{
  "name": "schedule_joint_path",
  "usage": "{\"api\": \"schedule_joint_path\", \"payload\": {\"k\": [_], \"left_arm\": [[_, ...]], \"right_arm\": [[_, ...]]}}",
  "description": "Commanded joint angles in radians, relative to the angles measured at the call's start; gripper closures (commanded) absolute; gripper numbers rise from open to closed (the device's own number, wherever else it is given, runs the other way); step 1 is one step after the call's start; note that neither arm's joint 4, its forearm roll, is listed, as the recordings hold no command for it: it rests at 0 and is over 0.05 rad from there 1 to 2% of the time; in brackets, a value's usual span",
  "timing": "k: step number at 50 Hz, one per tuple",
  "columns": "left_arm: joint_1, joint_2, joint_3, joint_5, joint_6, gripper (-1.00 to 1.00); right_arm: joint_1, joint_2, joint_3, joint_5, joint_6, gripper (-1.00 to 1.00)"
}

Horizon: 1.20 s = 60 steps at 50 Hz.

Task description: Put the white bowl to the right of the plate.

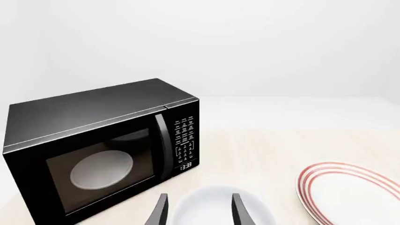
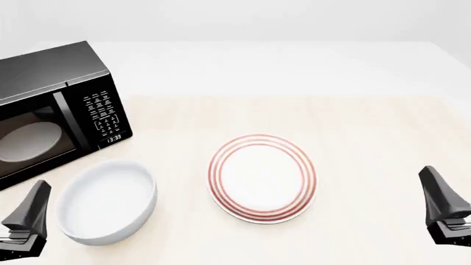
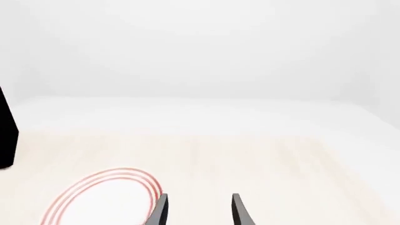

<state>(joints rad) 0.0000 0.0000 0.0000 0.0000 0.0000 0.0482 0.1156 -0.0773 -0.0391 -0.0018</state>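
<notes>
1. Sitting near the counter's left front corner, the white bowl [image 2: 107, 201] rests upright in front of the microwave [image 2: 55, 113], left of the plate [image 2: 263, 178] and apart from it.
2. The left gripper [image 2: 26, 218] hangs just beside the bowl's left rim; in its wrist view the fingers [image 1: 161, 211] stand spread and empty, the bowl [image 1: 216, 206] straight ahead between them.
3. The right gripper [image 2: 445, 212] waits near the right front edge, well apart from the bowl, with fingers [image 3: 239, 210] parted and nothing held.
4. The left arm is plainly nearer; being round, the bowl offers no long axis, so any rim grip serves.
5. The goal spot, bare counter [image 2: 375, 165] right of the plate, lies across the plate from the bowl.
6. Both grippers are cut off by the front edge; the microwave's left side runs out of view.
</notes>
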Motion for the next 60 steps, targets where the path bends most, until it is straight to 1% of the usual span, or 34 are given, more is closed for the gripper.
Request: {"api": "schedule_joint_path", "payload": {"k": [1, 2, 3, 5, 7, 8, 9, 10, 11, 12, 13, 14, 17, 18, 19, 20, 22, 23, 26, 28, 34, 35, 36, 37, 38, 41, 46, 47, 48, 49, 52, 57, 58, 60], "left_arm": [[0.0, 0.0, 0.0, 0.0, 0.0, -1.0], [0.0, 0.0, 0.0, 0.0, 0.0, -1.0], [0.0, 0.0, 0.0, 0.0, 0.0, -1.0], [0.0, 0.0, 0.0, 0.0, 0.0, -1.0], [0.0, 0.0, 0.0, 0.0, 0.0, -1.0], [0.0, 0.0, 0.0, 0.0, 0.0, -1.0], [0.0, 0.0, 0.0, 0.0, 0.0, -1.0], [0.0, 0.0, 0.0, 0.0, 0.0, -1.0], [0.0, 0.0, 0.0, 0.0, 0.0, -1.0], [0.0, 0.0, 0.0, 0.0, 0.0, -1.0], [0.0, 0.0, 0.0, 0.0, 0.0, -1.0], [0.0, 0.0, 0.0, 0.0, 0.0, -1.0], [0.0, 0.0, 0.0, 0.0, 0.0, -1.0], [0.0, 0.0, 0.0, 0.0, 0.0, -1.0], [0.0, 0.0, 0.0, 0.0, 0.0, -1.0], [0.0, 0.0, 0.0, 0.0, 0.0, -1.0], [0.0, 0.0, 0.0, 0.0, 0.0, -1.0], [0.0, 0.0, 0.0, 0.0, 0.0, -1.0], [0.0, 0.0, 0.0, 0.0, 0.0, -1.0], [0.0, 0.0, 0.0, 0.0, 0.0, -1.0], [0.0, 0.0, 0.0, 0.0, 0.0, -1.0], [0.0, 0.0, 0.0, 0.0, 0.0, -1.0], [0.0, 0.0, 0.0, 0.0, 0.0, -1.0], [0.0, 0.0, 0.0, 0.0, 0.0, -1.0], [0.0, 0.0, 0.0, 0.0, 0.0, -1.0], [0.0, 0.0, 0.0, 0.0, 0.0, -1.0], [0.0, 0.0, 0.0, 0.0, 0.0, -1.0], [0.0, 0.0, 0.0, 0.0, 0.0, -1.0], [0.0, 0.0, 0.0, 0.0, 0.0, -1.0], [0.0, 0.0, 0.0, 0.0, 0.0, -1.0], [0.0, 0.0, 0.0, 0.0, 0.0, -1.0], [0.0, 0.0, 0.0, 0.0, 0.0, -1.0], [0.0, 0.0, 0.0, 0.0, 0.0, -1.0], [0.0, 0.0, 0.0, 0.0, 0.0, -1.0]], "right_arm": [[0.069, 0.199, -0.163, -0.051, -0.006, -1.0], [0.085, 0.231, -0.196, -0.045, -0.023, -1.0], [0.107, 0.315, -0.23, -0.075, -0.043, -1.0], [0.114, 0.359, -0.26, -0.084, -0.038, -1.0], [0.121, 0.471, -0.311, -0.092, -0.004, -1.0], [0.144, 0.501, -0.32, -0.11, 0.045, -1.0], [0.136, 0.502, -0.327, -0.116, 0.067, -1.0], [0.132, 0.511, -0.341, -0.115, 0.045, -1.0], [0.177, 0.569, -0.379, -0.12, 0.053, -1.0], [0.175, 0.58, -0.387, -0.123, 0.056, -1.0], [0.185, 0.635, -0.423, -0.121, 0.056, -1.0], [0.199, 0.645, -0.437, -0.121, 0.061, -1.0], [0.206, 0.715, -0.498, -0.114, 0.074, -1.0], [0.235, 0.734, -0.514, -0.115, 0.091, -1.0], [0.24, 0.746, -0.522, -0.121, 0.096, -1.0], [0.238, 0.764, -0.534, -0.121, 0.078, -1.0], [0.276, 0.804, -0.563, -0.119, 0.093, -1.0], [0.292, 0.85, -0.606, -0.107, 0.084, -1.0], [0.309, 0.898, -0.664, -0.098, 0.094, -1.0], [0.328, 0.935, -0.704, -0.087, 0.078, -1.0], [0.379, 1.043, -0.809, -0.056, 0.075, -1.0], [0.402, 1.079, -0.843, -0.044, 0.082, -1.0], [0.402, 1.079, -0.843, -0.044, 0.082, -1.0], [0.431, 1.11, -0.877, -0.024, 0.06, -1.0], [0.434, 1.129, -0.893, -0.015, 0.054, -1.0], [0.461, 1.16, -0.926, -0.012, 0.073, -1.0], [0.494, 1.234, -0.987, 0.001, 0.079, -1.0], [0.5, 1.249, -1.0, 0.008, 0.078, -1.0], [0.517, 1.283, -1.036, 0.028, 0.062, -1.0], [0.514, 1.291, -1.046, 0.028, 0.058, -1.0], [0.523, 1.323, -1.071, 0.027, 0.075, -1.0], [0.543, 1.392, -1.125, 0.037, 0.087, -1.0], [0.543, 1.392, -1.126, 0.037, 0.087, -1.0], [0.524, 1.447, -1.171, 0.062, 0.09, -1.0]]}}
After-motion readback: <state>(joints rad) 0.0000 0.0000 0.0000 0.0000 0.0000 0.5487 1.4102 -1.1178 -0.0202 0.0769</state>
